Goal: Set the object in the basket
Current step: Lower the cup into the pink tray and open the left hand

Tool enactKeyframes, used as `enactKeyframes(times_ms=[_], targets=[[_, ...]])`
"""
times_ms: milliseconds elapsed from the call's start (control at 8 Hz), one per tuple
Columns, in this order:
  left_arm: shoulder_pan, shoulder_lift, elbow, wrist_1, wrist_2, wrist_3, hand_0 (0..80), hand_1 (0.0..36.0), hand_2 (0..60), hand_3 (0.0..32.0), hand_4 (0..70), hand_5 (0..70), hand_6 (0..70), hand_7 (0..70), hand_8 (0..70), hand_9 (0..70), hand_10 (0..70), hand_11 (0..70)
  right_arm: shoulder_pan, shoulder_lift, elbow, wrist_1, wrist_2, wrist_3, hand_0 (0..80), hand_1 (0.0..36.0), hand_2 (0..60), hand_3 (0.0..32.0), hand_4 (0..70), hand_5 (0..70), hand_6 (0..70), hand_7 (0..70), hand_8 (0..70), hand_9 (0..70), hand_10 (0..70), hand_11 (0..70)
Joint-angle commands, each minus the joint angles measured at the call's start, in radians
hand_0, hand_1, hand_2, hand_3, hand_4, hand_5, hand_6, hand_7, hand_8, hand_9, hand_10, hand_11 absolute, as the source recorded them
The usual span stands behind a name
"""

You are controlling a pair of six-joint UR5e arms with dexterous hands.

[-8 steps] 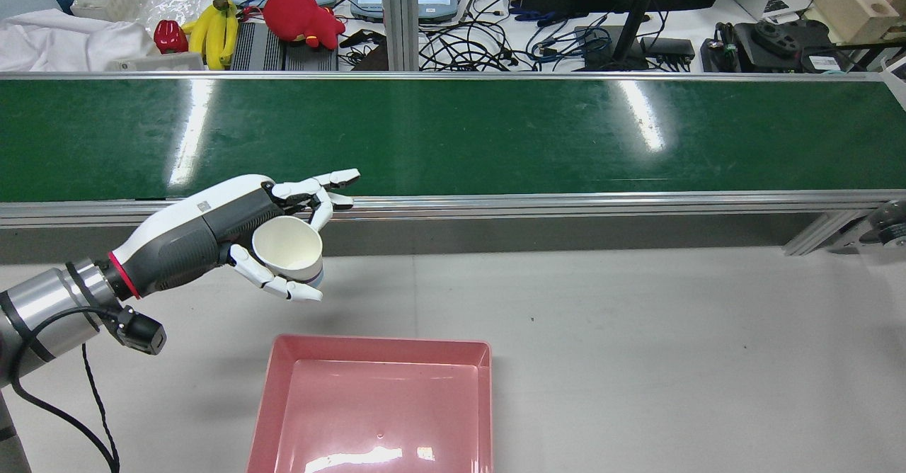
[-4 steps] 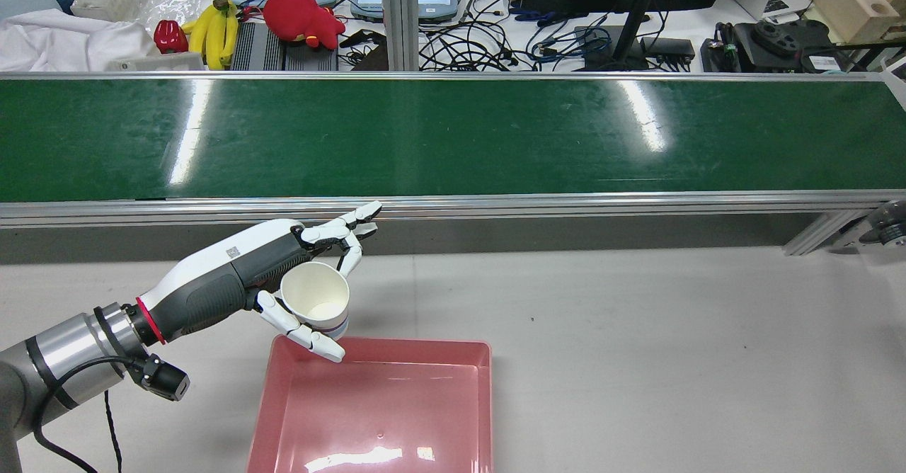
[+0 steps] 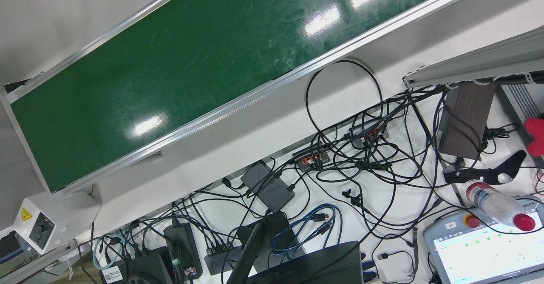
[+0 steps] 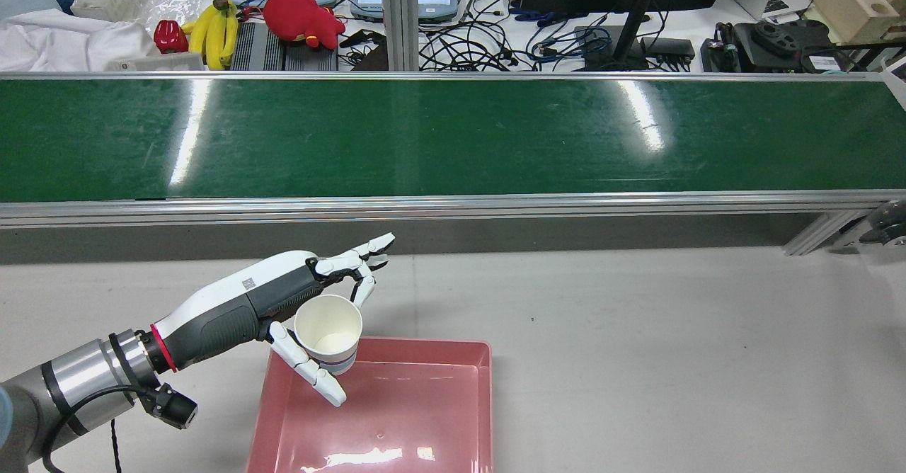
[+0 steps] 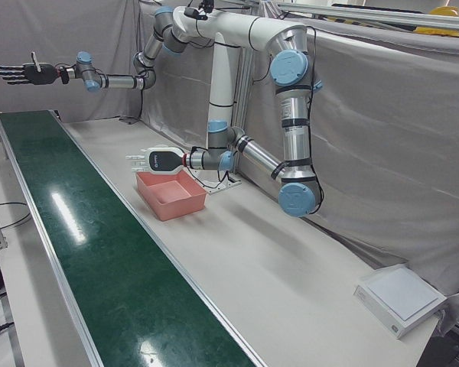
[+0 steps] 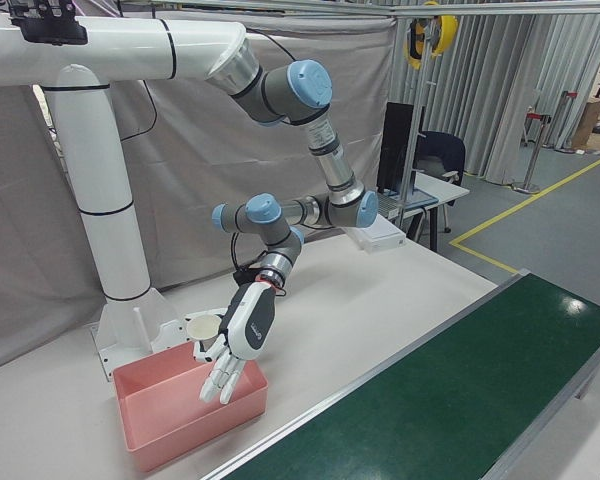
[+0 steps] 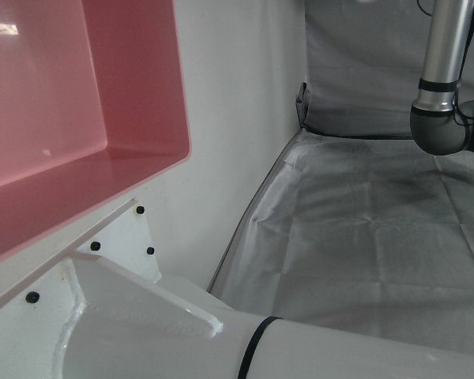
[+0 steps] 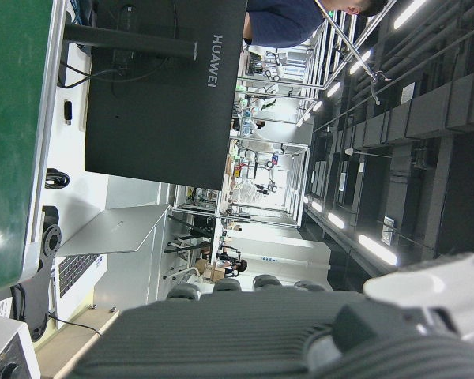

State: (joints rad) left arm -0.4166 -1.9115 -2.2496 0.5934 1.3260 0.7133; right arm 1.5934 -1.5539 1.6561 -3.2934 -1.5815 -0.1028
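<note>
Green conveyor belt (image 4: 453, 137) spans the table (image 4: 637, 360). Pink basket (image 4: 396, 416) on table, near edge. Left robot hand (image 4: 283, 310) grasps white paper cup (image 4: 328, 331), upright, over basket's far-left corner. Right robot hand (image 5: 21, 73) raised high, fingers spread, grasping nothing.

Bright, sharp; glare on conveyor belt (image 4: 453, 137)

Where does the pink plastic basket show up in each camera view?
Front view: not in it.
Rear view: pink plastic basket at bottom centre-left.
Left-front view: upper centre-left, beside the green conveyor belt.
Right-front view: bottom left.
Left hand view: top left.
Right hand view: not in it.
Shared landmark: the green conveyor belt.
</note>
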Motion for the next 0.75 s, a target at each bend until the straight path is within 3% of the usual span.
enactKeyframes(times_ms=[0,125,625], targets=[[0.004,0.037,-0.002,0.000,0.004,0.005,62.8,20.8,0.0,0.0,21.9,65.3,2.2,3.5,7.3,11.9,1.5,4.5,-0.001,0.000,-0.001,0.000,0.000,0.000,0.0,0.0,0.0,0.0,0.0,0.0,0.0,0.0,0.0,0.0,0.0,0.0],[0.002,0.045,-0.008,0.000,0.006,0.005,63.2,20.8,0.0,0.0,22.1,58.3,2.2,3.5,7.5,12.2,1.5,4.4,-0.001,0.000,-0.001,0.000,0.000,0.000,0.0,0.0,0.0,0.0,0.0,0.0,0.0,0.0,0.0,0.0,0.0,0.0],[-0.005,0.048,-0.050,0.044,0.010,0.002,60.8,19.1,0.0,0.0,21.2,56.3,3.3,4.4,8.5,13.7,1.7,4.5,-0.001,0.000,-0.001,0.000,0.000,0.000,0.0,0.0,0.0,0.0,0.0,0.0,0.0,0.0,0.0,0.0,0.0,0.0]])
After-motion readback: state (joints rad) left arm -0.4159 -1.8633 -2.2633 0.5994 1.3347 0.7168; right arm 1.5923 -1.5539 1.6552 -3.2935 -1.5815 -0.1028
